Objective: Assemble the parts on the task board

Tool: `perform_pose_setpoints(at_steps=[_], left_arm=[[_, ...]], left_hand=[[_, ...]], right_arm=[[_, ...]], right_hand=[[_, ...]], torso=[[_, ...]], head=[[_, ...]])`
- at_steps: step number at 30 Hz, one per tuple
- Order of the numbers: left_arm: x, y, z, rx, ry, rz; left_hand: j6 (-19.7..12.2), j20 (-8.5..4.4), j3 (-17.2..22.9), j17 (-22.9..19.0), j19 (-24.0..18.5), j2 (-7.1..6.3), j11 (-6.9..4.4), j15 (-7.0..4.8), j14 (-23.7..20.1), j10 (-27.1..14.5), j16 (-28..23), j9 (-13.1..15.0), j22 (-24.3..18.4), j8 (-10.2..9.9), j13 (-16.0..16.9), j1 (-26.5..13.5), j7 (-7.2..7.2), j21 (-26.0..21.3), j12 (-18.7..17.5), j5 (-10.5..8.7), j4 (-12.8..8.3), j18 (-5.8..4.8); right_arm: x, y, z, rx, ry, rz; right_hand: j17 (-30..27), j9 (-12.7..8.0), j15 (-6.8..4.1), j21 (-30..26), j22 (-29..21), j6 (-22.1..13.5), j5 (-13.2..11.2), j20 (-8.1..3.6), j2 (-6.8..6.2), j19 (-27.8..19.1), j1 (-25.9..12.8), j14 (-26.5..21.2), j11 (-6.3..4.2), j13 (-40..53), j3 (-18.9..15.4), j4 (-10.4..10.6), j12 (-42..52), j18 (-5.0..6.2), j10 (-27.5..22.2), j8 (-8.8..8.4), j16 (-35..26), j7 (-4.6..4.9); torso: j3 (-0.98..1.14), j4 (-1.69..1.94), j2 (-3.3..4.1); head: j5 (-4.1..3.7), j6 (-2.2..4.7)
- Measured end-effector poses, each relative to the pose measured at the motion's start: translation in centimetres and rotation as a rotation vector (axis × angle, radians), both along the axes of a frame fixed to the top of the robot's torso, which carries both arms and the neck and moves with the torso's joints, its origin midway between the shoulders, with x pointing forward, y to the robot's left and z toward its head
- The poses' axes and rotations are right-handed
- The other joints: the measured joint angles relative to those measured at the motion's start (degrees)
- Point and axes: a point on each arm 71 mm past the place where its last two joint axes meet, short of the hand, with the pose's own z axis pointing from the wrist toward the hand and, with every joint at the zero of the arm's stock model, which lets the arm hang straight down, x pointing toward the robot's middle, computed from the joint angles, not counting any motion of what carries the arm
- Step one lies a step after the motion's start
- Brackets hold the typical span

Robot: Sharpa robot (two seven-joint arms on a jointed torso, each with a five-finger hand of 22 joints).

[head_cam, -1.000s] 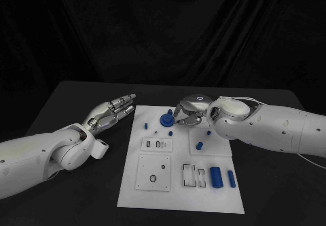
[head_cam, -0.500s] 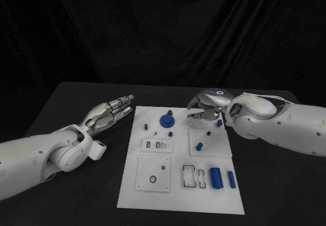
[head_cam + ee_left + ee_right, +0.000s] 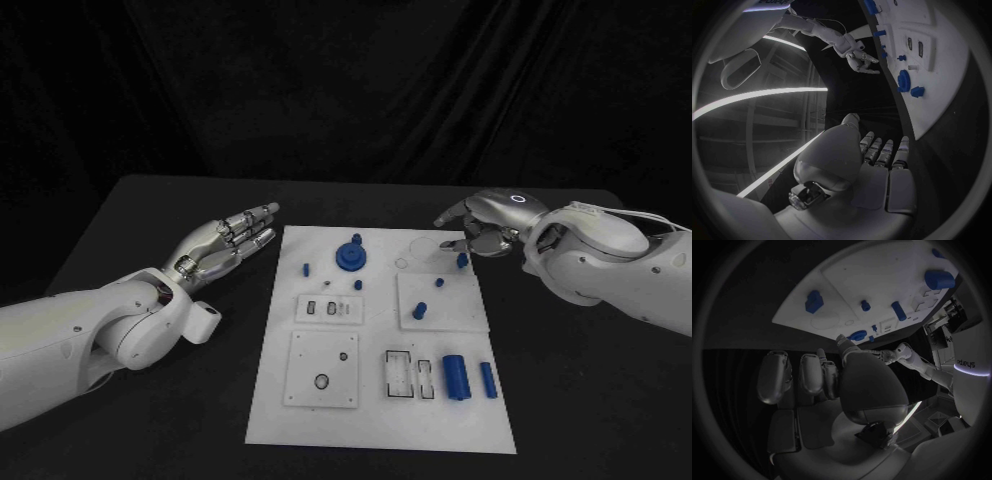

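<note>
Withdrawing right hand [image 3: 490, 225] off task board [image 3: 378, 400].

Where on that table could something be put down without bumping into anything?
The black table is bare along the near edge and both sides of the white task board. The board's far half is crowded with small blue parts, between the left hand and right hand.

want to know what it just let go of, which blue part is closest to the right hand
The small blue peg at the board's far right edge, right beside the right hand.
</note>
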Motion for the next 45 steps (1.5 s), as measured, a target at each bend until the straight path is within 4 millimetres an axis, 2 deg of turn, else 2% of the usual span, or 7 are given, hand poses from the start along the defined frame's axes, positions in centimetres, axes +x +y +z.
perform_pose_setpoints(at_steps=[7, 14, 20, 30, 45], left_arm=[[0.0, 0.0, 0.0, 0.0, 0.0, 0.001], [0.0, -0.1, 0.0, 0.001, 0.002, -0.001], [0.1, 0.0, 0.0, 0.002, 0.003, 0.001], [0.1, 0.1, -0.1, 0.005, 0.004, 0.004], [0.2, 0.2, -0.2, 0.007, 0.008, 0.005]], left_hand=[[0.0, 0.0, 0.0, 0.0, 0.0, 0.0, 0.0, 0.0, 0.0, 0.0, 0.0, 0.0, 0.0, 0.0, 0.0, 0.0, 0.0, 0.0, 0.0, 0.0, 0.0, 0.0], [0.21, 0.0, 0.0, 0.0, 0.0, -0.22, 0.0, 0.0, 0.0, 0.0, 0.0, -0.01, 0.0, 0.0, 0.0, 0.22, -0.21, 0.0, 0.0, 0.0, 0.0, 0.0], [0.2, 0.0, 0.16, 0.0, 0.0, -0.22, 0.0, 0.0, 0.0, 0.0, 0.0, -0.01, 0.0, 0.0, -0.01, 0.22, -0.2, 0.0, 0.0, 0.0, -0.16, 0.0], [0.2, 0.0, 0.16, 0.0, 0.0, -0.22, 0.0, 0.0, 0.0, 0.0, 0.0, -0.02, 0.0, 0.0, -0.01, 0.22, -0.2, 0.0, 0.0, 0.0, -0.16, 0.0], [0.2, 0.0, 0.16, 0.0, 0.0, -0.22, 0.0, 0.0, -0.01, 0.0, 0.0, 0.03, 0.0, 0.0, -0.02, 0.22, -0.2, 0.0, 0.0, 0.0, -0.16, 0.0]], right_arm=[[-0.7, -1.9, -0.9, 0.01, 0.001, -0.041], [-1.2, -3.2, -1.7, 0.015, 0.005, -0.068], [-1.6, -4.0, -2.2, 0.02, 0.005, -0.082], [-2.0, -4.5, -2.7, 0.024, 0.006, -0.089], [-2.2, -4.4, -3.7, 0.022, 0.025, -0.078]], right_hand=[[1.49, -0.17, -0.38, 2.37, 0.0, -0.06, 0.46, -0.03, -0.02, 0.4, 0.47, 0.04, -0.28, 0.0, -0.13, -0.13, 1.28, 0.0, 0.1, 0.0, 2.24, -0.06], [1.61, -0.38, -0.5, 2.47, -0.01, -0.39, 0.46, -0.2, -0.22, 0.58, 0.67, -0.08, -0.28, -0.01, -0.42, -0.02, 1.28, -0.01, 0.1, 0.0, 2.49, 0.27], [2.68, -0.38, -0.5, 3.91, -0.01, -0.67, 0.0, -0.2, -0.22, 0.57, 0.67, -0.08, -0.28, -0.02, -0.94, 0.51, 2.69, 0.0, 0.1, 0.0, 4.16, 0.55], [2.81, -0.28, -0.5, 4.87, -0.01, 0.08, -3.42, -0.2, -1.24, 0.57, -0.36, -0.08, -0.27, -0.02, -1.95, 2.8, 4.22, -0.01, 0.1, 0.51, 5.53, 1.3], [2.8, -0.14, -0.5, 4.86, 0.03, 0.29, -3.53, -0.2, -2.09, 0.57, 1.53, -0.08, -0.27, -0.03, -1.68, 2.85, 4.94, -0.02, 0.1, 0.51, 5.77, 1.09]], torso=[[0.01, -0.02, -0.03], [0.0, -0.03, -0.08], [-0.01, -0.02, -0.09], [-0.01, -0.02, -0.09], [-0.01, -0.03, -0.09]], head=[[0.05, 0.07], [-0.03, -0.23], [0.23, -0.43], [0.36, -0.57], [0.17, -0.58]])
